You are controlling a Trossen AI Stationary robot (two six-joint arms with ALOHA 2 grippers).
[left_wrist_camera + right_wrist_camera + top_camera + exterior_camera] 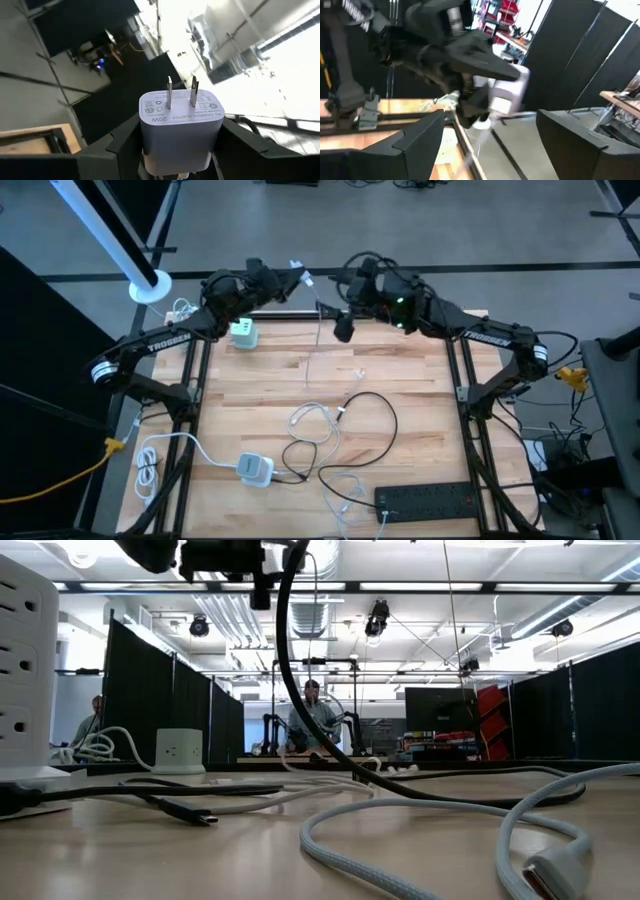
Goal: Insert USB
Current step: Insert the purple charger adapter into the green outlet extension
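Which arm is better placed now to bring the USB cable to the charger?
The right. The right gripper is open, holds nothing and faces the white charger. The left gripper is shut on that charger.

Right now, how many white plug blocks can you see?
3. Held block sits in the left pincer above the far edge; far block stands on the table beside that arm; near block lies by the front edge. More could hide.
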